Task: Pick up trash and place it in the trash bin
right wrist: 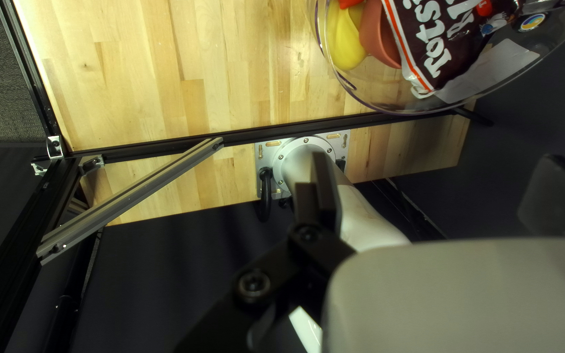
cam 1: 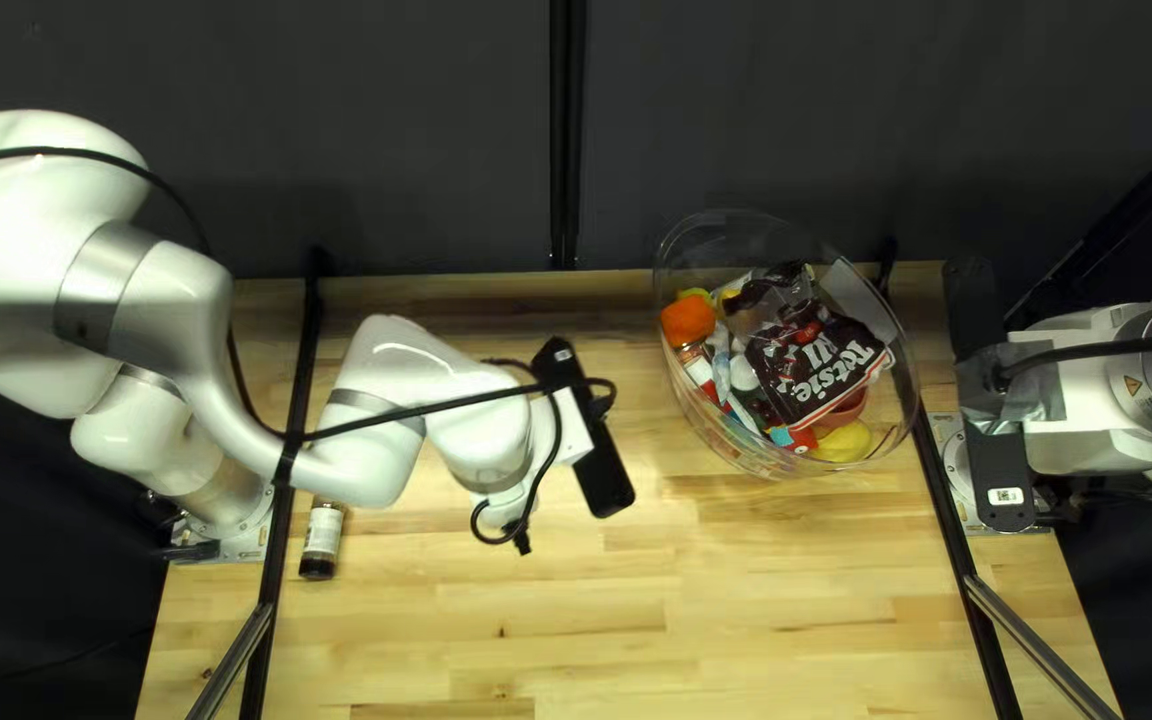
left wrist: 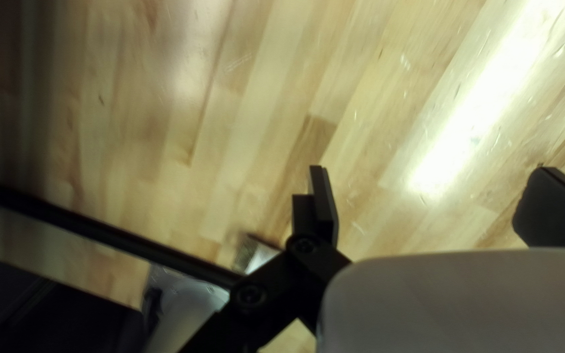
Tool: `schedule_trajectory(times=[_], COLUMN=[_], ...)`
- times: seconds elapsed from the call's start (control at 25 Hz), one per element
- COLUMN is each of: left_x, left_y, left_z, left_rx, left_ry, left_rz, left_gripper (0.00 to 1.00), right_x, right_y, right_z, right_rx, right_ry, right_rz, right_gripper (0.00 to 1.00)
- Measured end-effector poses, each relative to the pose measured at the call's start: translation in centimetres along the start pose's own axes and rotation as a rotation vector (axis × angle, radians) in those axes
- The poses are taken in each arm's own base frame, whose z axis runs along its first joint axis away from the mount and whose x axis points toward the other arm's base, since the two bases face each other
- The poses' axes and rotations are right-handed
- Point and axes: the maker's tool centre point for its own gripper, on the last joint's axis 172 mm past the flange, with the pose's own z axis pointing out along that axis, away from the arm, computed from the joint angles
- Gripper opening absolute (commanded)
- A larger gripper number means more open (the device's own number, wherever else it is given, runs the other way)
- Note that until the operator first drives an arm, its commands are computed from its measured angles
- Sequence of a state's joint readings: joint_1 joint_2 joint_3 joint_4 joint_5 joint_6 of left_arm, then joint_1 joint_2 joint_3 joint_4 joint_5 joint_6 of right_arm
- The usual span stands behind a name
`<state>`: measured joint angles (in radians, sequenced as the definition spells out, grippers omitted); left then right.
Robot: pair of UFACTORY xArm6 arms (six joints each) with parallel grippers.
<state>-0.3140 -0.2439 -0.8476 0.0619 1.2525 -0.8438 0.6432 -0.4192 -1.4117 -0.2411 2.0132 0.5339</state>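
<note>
Smooth wood with a glossy glare is presented by the table (cam 1: 576, 614), and clear, shiny plastic by the bin (cam 1: 716, 254). A glossy, crinkled film is noted on the brown bag (cam 1: 810, 374). Matt cloth is seen in the dark curtain (cam 1: 336, 160), dull grey metal in the diagonal strut (right wrist: 132, 196).

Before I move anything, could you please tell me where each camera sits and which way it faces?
Top left view: above the table's near edge, slanting down toward the dark curtain; shows left arm and right arm.
Left wrist view: on that wrist, looking at the table past the open left gripper.
Right wrist view: on that wrist, looking past the open right gripper to the right arm's base.
Top left and right wrist views share the clear bin.
</note>
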Motion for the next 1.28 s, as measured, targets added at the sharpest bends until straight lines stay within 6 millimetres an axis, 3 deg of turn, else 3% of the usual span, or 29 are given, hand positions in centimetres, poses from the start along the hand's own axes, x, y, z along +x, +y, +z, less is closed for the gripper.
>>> schedule_trajectory(times=[0.32,0.6,0.88,1.28], left_x=[-6.4,-10.9,-11.8,-11.2], left_y=[-3.0,-5.3,-5.9,-6.1], left_z=[4.8,8.9,11.8,11.8], left_rx=[0.018,0.000,-0.011,-0.010], left_ry=[-0.100,-0.046,-0.005,0.013], left_rz=[-0.221,-0.341,-0.456,-0.488], left_gripper=[1.00,1.00,1.00,1.00], right_x=[0.0,0.0,0.0,0.0], right_y=[0.0,0.0,0.0,0.0], right_z=[0.0,0.0,0.0,0.0], right_rx=[0.000,0.000,0.000,0.000], right_ry=[0.000,0.000,0.000,0.000], right_rz=[0.000,0.000,0.000,0.000], right_gripper=[1.00,1.00,1.00,1.00])
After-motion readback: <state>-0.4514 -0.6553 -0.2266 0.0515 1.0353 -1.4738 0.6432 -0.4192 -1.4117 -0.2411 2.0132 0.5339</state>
